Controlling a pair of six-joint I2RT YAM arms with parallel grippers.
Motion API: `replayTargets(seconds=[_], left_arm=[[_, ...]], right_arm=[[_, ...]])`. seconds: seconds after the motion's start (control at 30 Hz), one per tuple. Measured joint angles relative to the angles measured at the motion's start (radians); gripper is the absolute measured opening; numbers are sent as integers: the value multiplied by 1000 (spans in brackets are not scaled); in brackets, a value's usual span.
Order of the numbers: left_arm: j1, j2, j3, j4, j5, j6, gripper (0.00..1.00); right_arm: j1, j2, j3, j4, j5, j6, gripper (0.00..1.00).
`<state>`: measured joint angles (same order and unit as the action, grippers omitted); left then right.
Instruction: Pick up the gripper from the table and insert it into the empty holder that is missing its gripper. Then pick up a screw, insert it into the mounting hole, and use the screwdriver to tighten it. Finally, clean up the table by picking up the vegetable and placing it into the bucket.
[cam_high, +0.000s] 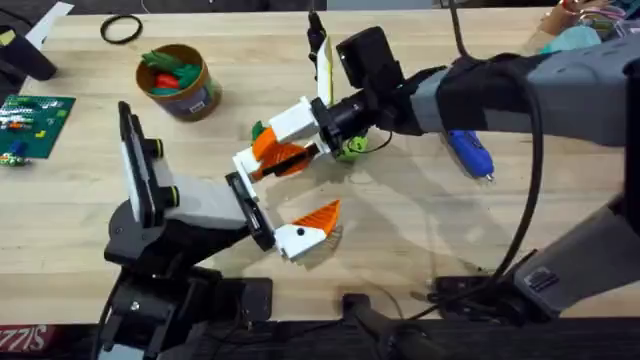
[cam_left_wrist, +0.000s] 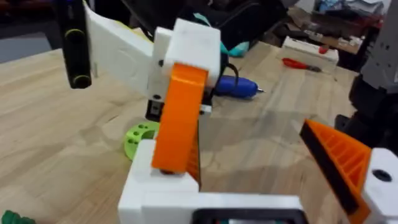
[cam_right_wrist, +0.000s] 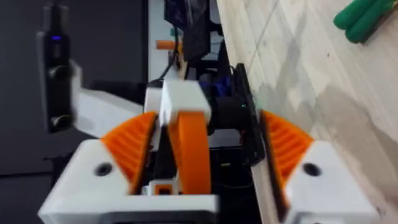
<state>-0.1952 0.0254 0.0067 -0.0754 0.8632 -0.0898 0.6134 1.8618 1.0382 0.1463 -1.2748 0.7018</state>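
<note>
Overhead, the right arm reaches across from 3 o'clock to the middle of the tabletop, and the right gripper meets the holder on the white-and-black left arm. In the right wrist view it is spread open. Its two orange pads straddle the orange gripper without pinching it, and one pad sits just beside the part.

The orange gripper stands at the holder's 12 o'clock end, with its white base against the black rail. I judge the insertion to be at or near its finish. From these views I cannot tell whether the base is fully home. The wide straddle looks meant for nudging and steadying the part on the rail, not carrying it.

The left gripper is open. Its fixed finger sits at the rail's 5 o'clock end, well apart from the new part, which leaves room for the right arm to work.

The screwdriver lies untouched at 3 o'clock of the holder, so the screw step is not yet begun. The bucket stands at 10 o'clock and already holds green and red pieces. A green perforated disc lies just beyond the holder.
</note>
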Motion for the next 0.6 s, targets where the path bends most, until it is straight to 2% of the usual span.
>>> replayTargets(seconds=[0.37, 0.6], left_arm=[[-1, 0, 0, -3, 29, 1, 986], [-1, 0, 0, -3, 32, 2, 986]], right_arm=[[-16, 0, 0, 0, 21, 1, 996], [-92, 0, 0, 0, 22, 5, 996]])
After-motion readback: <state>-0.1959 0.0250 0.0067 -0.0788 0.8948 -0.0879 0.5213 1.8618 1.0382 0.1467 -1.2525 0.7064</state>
